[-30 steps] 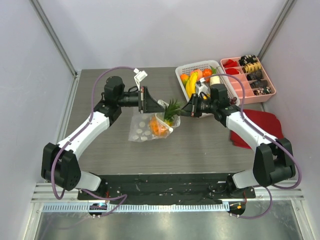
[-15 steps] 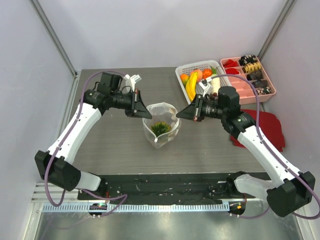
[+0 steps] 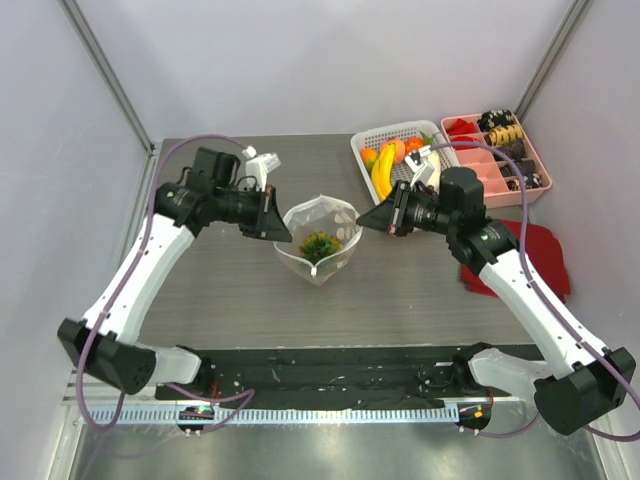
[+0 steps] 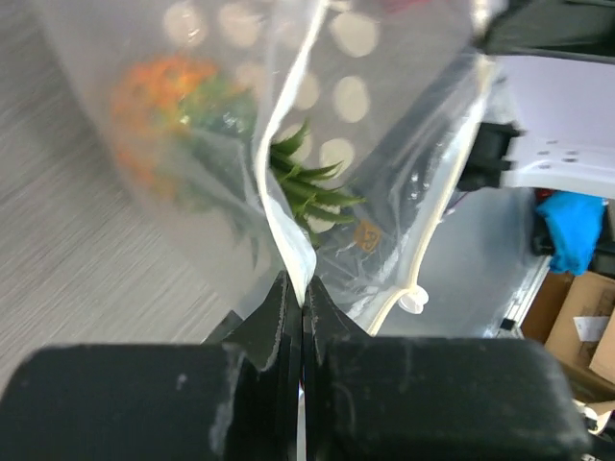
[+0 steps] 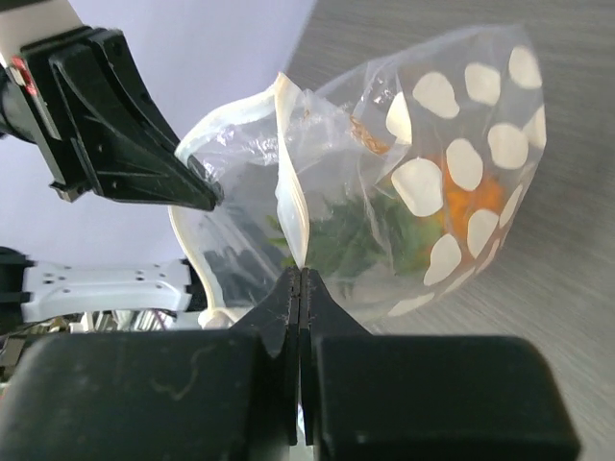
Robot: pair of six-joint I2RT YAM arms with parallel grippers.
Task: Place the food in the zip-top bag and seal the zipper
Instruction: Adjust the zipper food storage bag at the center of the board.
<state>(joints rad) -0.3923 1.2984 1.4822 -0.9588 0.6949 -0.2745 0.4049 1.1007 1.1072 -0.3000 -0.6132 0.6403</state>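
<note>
The clear dotted zip-top bag (image 3: pixel 318 240) hangs open-mouthed between my two grippers above the table. Inside lies an orange scaly fruit with green leaves (image 3: pixel 320 246), also seen in the left wrist view (image 4: pixel 163 106) and the right wrist view (image 5: pixel 471 197). My left gripper (image 3: pixel 283 233) is shut on the bag's left mouth edge, pinching the whitish zipper strip (image 4: pixel 288 230). My right gripper (image 3: pixel 362 224) is shut on the right mouth edge (image 5: pixel 291 221). More toy food (image 3: pixel 385 160), a banana and orange and pink fruits, lies in the white mesh basket (image 3: pixel 362 143).
A pink compartment tray (image 3: pixel 500 150) with small dark pieces stands at the back right. A red cloth (image 3: pixel 535 250) lies under the right arm. Grey walls stand on both sides.
The bag was lifted from lying on the table and pulled open between both grippers. The right arm rose and the left drew left; the bag's mouth has widened a little.
</note>
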